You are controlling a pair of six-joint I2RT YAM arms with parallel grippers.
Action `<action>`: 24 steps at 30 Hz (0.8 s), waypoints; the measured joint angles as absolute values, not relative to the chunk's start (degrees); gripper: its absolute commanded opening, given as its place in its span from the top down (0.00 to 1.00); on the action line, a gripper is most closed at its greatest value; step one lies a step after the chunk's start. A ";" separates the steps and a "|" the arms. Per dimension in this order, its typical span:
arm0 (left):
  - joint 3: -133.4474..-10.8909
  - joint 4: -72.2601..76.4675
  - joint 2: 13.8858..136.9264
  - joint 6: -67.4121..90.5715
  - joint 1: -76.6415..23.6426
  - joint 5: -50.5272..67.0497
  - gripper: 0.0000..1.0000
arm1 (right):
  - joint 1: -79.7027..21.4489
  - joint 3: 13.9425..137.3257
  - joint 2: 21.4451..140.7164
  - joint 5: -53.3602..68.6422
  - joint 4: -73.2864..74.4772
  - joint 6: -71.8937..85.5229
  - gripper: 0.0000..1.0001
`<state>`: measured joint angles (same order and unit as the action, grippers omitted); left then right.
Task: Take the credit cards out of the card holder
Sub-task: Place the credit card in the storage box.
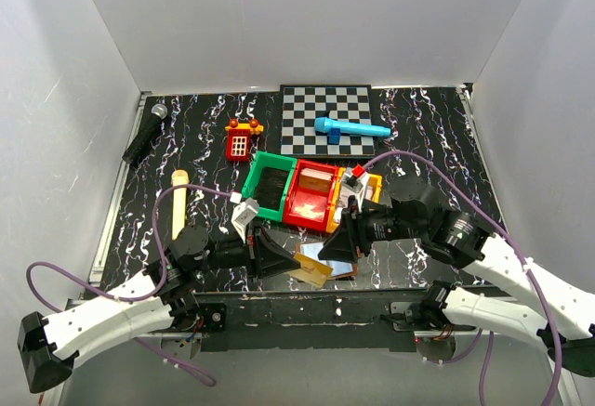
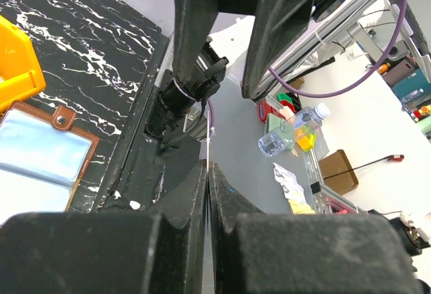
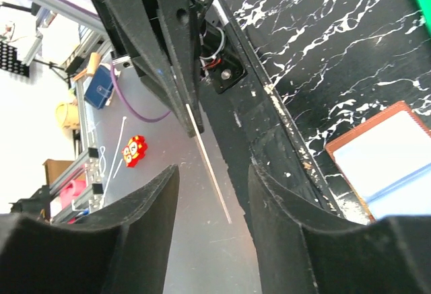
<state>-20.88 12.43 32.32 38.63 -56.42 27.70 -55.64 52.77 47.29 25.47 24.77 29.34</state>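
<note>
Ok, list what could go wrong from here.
The left gripper pinches a credit card by its thin edge, close to the near edge of the table; a slip could drop it overboard. The right gripper stands open astride that card, so a sideways move might knock it loose.

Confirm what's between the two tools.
A thin flat pale credit card, edge-on: the shut left tool pinches one end, the other reaches between the open fingers of the right tool. Clearest in the right wrist view.
</note>
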 measured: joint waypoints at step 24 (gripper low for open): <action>-20.88 15.09 33.98 41.19 -53.56 31.09 1.00 | -57.89 52.77 52.25 28.51 22.22 29.69 0.80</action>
<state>-20.88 15.09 33.98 41.19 -53.56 31.09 -57.89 52.77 52.25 28.51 22.22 29.69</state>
